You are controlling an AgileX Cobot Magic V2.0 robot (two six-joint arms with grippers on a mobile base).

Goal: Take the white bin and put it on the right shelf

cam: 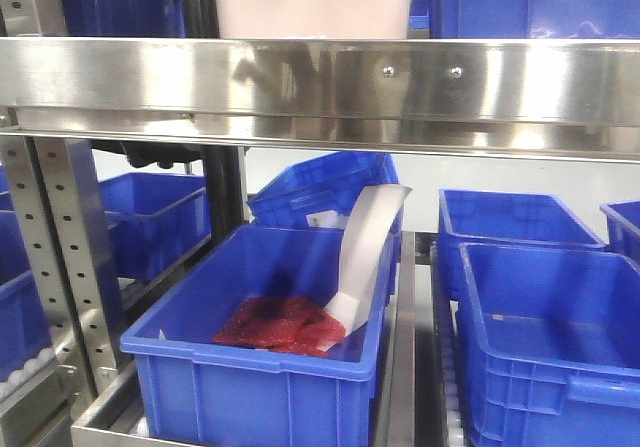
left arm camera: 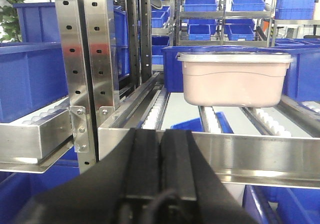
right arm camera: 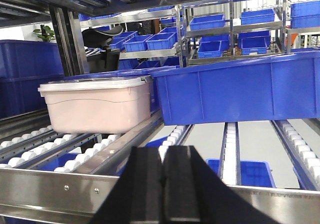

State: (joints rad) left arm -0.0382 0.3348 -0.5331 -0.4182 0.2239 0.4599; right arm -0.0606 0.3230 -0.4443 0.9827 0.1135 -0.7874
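Stainless steel fills the scene: the right shelf (cam: 320, 82) with its broad front rail runs across the front view, and the white bin (cam: 312, 2) sits on the roller tier just behind that rail, only its pale lower wall showing there. From the left wrist view, the left gripper (left arm camera: 161, 159) rests before the rail with its black pads pressed together, holding nothing, and the bin (left arm camera: 234, 77) lies ahead and to the right of it, long side facing the camera. From the right wrist view, the right gripper (right arm camera: 162, 184) is likewise closed and empty, with the bin (right arm camera: 97, 106) ahead and to its left, beside a blue crate (right arm camera: 240, 91). So the bin lies between the two arms, neither clearly nearer. Only the wrist views show the lid and rollers; only the front view shows the lower tier, where another blue crate (cam: 270, 367) holds red material.
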